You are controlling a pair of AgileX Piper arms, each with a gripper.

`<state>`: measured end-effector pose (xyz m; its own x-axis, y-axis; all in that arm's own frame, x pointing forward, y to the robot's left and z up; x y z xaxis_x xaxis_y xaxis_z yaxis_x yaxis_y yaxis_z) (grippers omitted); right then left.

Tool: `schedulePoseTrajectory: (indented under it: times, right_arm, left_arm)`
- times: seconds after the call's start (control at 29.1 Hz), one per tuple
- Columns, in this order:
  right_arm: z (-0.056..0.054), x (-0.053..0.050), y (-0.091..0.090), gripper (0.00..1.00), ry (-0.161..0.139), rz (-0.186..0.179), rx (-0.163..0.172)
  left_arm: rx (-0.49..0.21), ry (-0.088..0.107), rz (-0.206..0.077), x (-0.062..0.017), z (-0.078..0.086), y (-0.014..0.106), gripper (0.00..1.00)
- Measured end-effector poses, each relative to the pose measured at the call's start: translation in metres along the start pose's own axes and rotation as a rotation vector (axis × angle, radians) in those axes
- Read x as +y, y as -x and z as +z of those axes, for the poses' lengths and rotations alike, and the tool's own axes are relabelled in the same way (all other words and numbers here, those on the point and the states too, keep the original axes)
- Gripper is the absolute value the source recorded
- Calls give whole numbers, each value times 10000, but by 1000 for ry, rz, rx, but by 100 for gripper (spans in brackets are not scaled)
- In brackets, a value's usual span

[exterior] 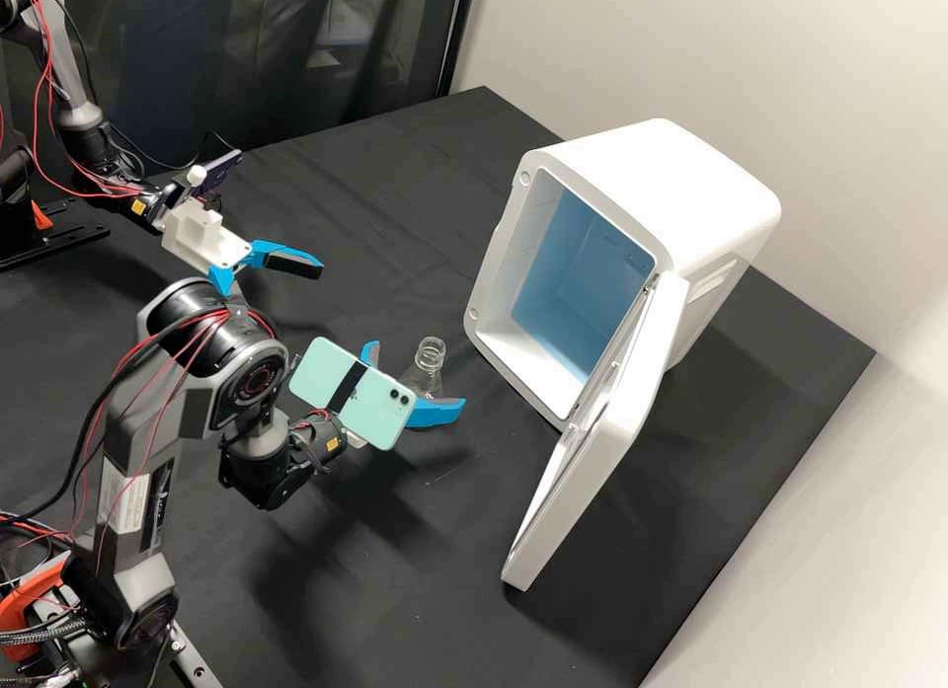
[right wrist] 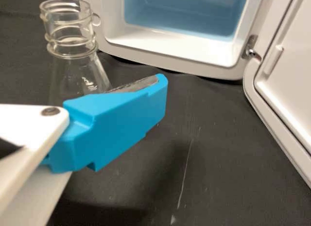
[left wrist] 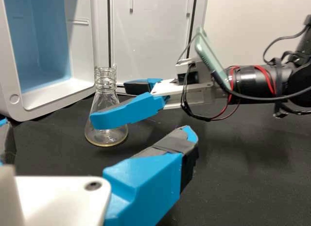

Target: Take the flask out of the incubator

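Black bench: right gripper low, apart astride flask outside incubator; left gripper apart, nearby.

The flask stands between the parted fingers of the right gripper, near the incubator.

Lab: black bench, incubator, flask

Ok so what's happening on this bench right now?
The flask stands upright on the black bench, just outside the incubator, whose door hangs open. The right gripper sits around the flask, its fingers open on either side. The left gripper hangs open off to the side, holding nothing.
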<state>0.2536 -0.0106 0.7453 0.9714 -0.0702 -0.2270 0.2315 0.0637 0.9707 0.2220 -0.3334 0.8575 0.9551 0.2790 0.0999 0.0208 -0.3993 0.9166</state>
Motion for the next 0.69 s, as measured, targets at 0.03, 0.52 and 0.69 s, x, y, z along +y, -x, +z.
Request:
schedulePoseTrajectory:
  times: [0.03,0.52,0.69]
  right_arm:
    - [-7,-8,21,100,-4,-4,2]
    - [-8,-10,72,100,-36,-7,1]
    - [-8,-10,72,100,-36,-7,1]
  left_arm:
    - [0,-2,0,0,0,0,100]
    - [22,-34,72,161,-18,55,100]
    - [47,1,151,325,-59,128,100]
